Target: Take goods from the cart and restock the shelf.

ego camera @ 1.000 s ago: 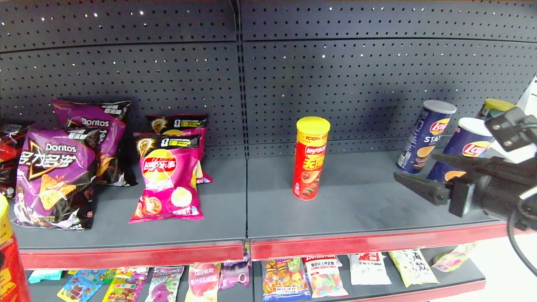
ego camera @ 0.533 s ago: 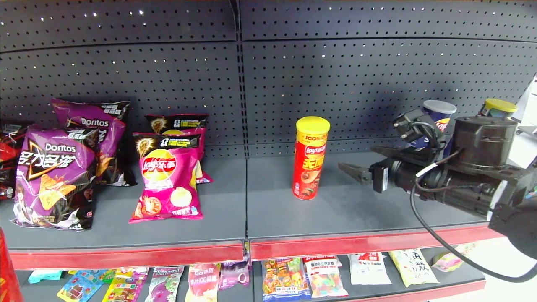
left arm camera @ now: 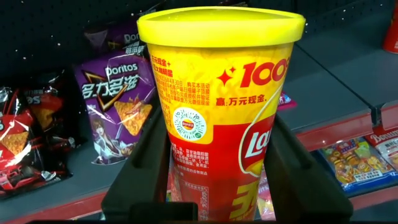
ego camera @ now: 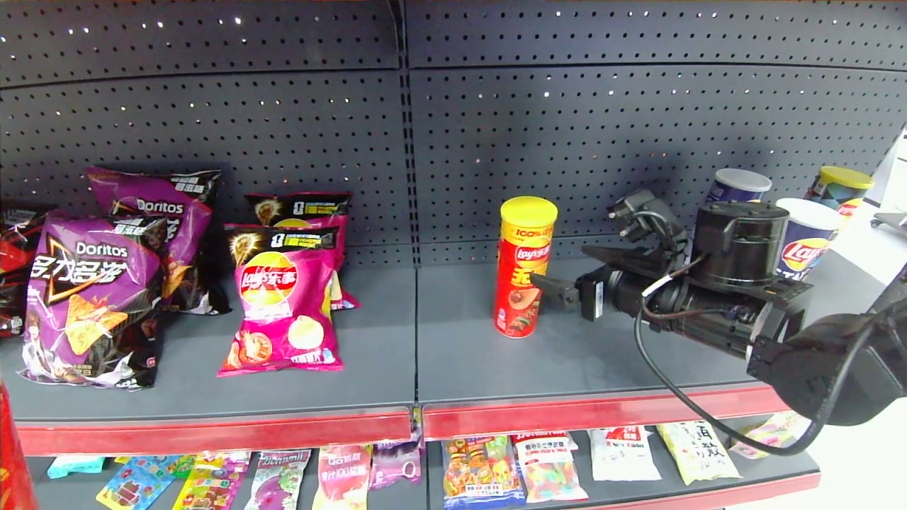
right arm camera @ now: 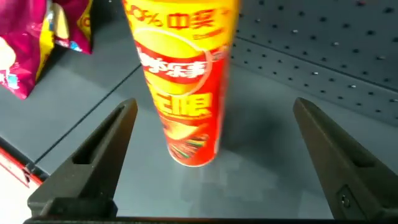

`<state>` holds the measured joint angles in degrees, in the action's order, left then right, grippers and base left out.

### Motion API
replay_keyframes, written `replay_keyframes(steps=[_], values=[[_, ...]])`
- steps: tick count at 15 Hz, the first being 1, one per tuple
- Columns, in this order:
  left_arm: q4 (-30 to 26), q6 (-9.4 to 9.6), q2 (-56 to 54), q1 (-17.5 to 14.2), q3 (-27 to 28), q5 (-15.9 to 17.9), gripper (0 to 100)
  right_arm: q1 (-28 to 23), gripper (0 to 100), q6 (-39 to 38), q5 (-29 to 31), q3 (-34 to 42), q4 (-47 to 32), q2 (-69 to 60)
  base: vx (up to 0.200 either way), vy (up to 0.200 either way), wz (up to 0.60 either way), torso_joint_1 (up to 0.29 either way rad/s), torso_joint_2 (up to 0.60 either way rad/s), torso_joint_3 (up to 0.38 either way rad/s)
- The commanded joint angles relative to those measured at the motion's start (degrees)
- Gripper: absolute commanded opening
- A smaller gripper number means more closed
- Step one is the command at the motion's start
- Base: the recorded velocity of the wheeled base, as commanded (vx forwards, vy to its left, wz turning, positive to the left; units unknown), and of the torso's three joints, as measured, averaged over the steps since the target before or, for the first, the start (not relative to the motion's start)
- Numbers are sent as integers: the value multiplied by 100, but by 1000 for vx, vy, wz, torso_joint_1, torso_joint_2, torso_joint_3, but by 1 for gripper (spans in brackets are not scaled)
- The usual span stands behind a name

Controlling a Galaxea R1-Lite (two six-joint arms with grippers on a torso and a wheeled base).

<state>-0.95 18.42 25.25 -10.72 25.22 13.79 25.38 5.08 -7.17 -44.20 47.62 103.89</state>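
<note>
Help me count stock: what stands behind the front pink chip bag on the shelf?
A second pink bag leans behind the front pink bag, near the pegboard. Its top and right edge are visible; the front bag covers the rest.

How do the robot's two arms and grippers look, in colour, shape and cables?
The right arm is black, built of round cylindrical housings, with a loose black cable looping beneath and a small camera block on the wrist. The right gripper has two flat black fingers tapering to wedge tips. The left gripper has broad matte black fingers.
</note>
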Motion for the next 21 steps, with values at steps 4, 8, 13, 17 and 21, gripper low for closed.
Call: replay_keyframes(steps=[4, 8, 13, 17, 21], values=[[-2, 39, 130, -1, 27, 1, 0, 160, 100, -86, 5, -387, 2, 387, 0, 0, 0, 0, 0, 0], [-2, 39, 130, -1, 0, 1, 0, 160, 100, -86, 5, -721, 2, 668, 0, 0, 0, 0, 0, 0], [-2, 39, 200, -1, 9, 1, 0, 116, 100, -95, 5, -994, 2, 914, 0, 0, 0, 0, 0, 0], [-2, 48, 244, -1, -9, 1, 0, 116, 100, -210, -13, -1046, 11, 923, 0, 0, 0, 0, 0, 0], [-2, 48, 261, -1, 0, 1, 0, 125, 100, -289, -65, -1134, 20, 1002, 0, 0, 0, 0, 0, 0]])
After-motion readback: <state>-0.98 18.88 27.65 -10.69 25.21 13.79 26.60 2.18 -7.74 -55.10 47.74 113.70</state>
